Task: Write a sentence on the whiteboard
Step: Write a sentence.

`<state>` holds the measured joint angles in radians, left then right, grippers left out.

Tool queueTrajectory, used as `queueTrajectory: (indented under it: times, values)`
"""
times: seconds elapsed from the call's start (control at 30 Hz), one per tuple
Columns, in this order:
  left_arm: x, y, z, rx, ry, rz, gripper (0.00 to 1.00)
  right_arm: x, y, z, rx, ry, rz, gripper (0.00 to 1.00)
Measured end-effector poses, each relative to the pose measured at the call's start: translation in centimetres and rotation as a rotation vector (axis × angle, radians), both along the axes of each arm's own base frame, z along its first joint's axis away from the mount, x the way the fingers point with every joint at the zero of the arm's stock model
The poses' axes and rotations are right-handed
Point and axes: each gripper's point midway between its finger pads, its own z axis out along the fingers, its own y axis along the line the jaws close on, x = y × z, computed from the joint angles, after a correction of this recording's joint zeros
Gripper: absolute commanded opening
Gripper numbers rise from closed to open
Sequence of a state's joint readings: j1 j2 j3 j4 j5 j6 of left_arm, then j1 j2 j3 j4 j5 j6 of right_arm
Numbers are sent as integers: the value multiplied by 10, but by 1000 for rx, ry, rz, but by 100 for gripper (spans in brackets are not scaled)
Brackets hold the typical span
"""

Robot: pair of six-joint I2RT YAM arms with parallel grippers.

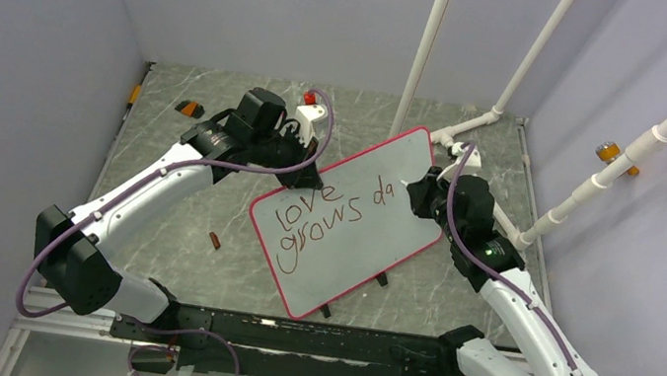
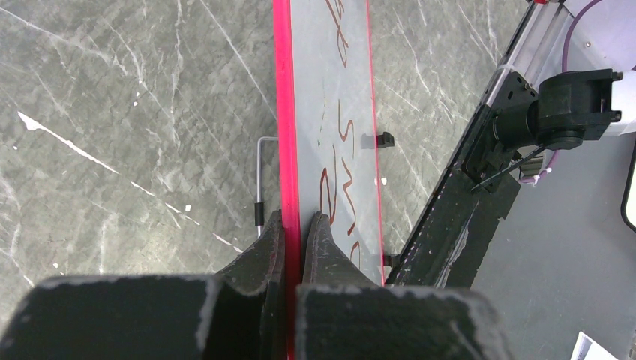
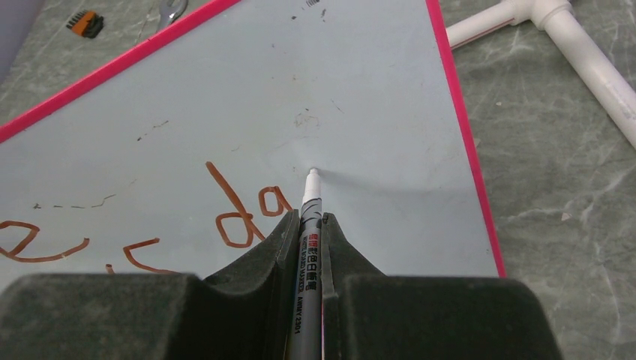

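From above, the board [image 1: 354, 256] is held slanted above the table [image 1: 171, 244], between the two arms. One corner points to the far right and one to the near edge. The sentence [image 1: 320, 216] runs across most of its width in two lines: "love", then "grows da", so the last word is not yet finished. The left gripper [image 1: 306, 176] is at the far left edge of the board and the right gripper [image 1: 413, 195] is at its right side, next to the last letters. From this height I cannot tell how either one closes.

In the left wrist view, the left gripper [image 2: 294, 240] is pressed together on the red frame [image 2: 283, 112], one finger on each side of it. It pinches the board [image 2: 330, 97] at the rim, clear of the writing.

In the right wrist view, the right gripper [image 3: 310, 232] pinches a thin marker [image 3: 310, 214] by its barrel. The white tip seems to touch the bare board [image 3: 360, 97] just right of "da" [image 3: 247, 214], though contact is hard to confirm.

I judge that the board is stiff and light and may give way under the pen. A firm hold on the frame is the right place. The surface is smooth, and fresh ink will probably smear if anything rubs it.
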<state>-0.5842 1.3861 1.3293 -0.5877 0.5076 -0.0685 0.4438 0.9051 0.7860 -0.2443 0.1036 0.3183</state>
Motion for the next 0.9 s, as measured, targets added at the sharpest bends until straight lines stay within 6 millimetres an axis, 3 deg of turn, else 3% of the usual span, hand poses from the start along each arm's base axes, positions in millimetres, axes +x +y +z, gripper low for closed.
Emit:
queueTrajectory:
  times: [0.33,0.9]
  values:
    - [0,0,0,3,0,3,0,2,6,3,20,-14,22,0]
    - [0,2,-2,8,5,8,0,-6,-1,-17,10,7,8,0]
